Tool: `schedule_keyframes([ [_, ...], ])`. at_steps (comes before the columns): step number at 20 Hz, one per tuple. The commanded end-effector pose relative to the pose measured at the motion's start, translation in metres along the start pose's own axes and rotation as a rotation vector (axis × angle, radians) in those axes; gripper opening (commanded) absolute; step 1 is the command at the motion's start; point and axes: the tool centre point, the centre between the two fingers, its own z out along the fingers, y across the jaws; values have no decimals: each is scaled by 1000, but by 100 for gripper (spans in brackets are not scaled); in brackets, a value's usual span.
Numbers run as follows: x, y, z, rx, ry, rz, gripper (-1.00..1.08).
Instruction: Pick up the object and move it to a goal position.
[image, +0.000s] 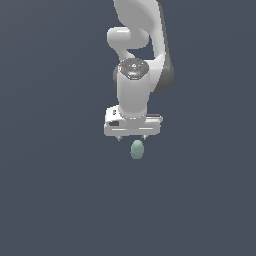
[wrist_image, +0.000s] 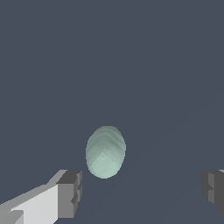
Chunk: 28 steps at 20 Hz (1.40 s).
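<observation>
White Panda end effector (image: 132, 138) hangs over the plain dark grey-blue bench (image: 50, 200), fingers spread wide, holding nothing. Small pale green egg-shaped object (image: 137, 149) with faint ridges lies on the bench just below it. In the wrist view the object (wrist_image: 105, 151) sits between the two dark grey fingertips (wrist_image: 71, 192), nearer one, touching neither. Height above the object is hard to judge, probably a small gap.

Object (image: 137, 149): small pale green egg-shaped lump, faint curved ridges across its surface. Long axis upright in the exterior view. Rests on plain dark grey ground, nothing touching it. Wrist view (wrist_image: 105, 151): whole, unobscured.
</observation>
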Motion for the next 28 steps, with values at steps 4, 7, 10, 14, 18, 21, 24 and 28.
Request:
schedule_keyframes([
  [4, 2, -1, -1, -1, 5, -1, 100],
  [7, 9, -3, -6, -5, 21, -6, 100],
  [10, 15, -5, -10, -9, 35, -13, 100],
  [14, 16, -5, -10, -9, 36, -15, 100],
  [18, 15, -6, -9, -8, 34, 1, 100],
  [21, 14, -7, -7, -8, 33, 26, 100],
  [24, 13, -8, -5, -7, 31, 63, 100],
  [28, 10, -11, -1, -5, 27, 129, 100],
])
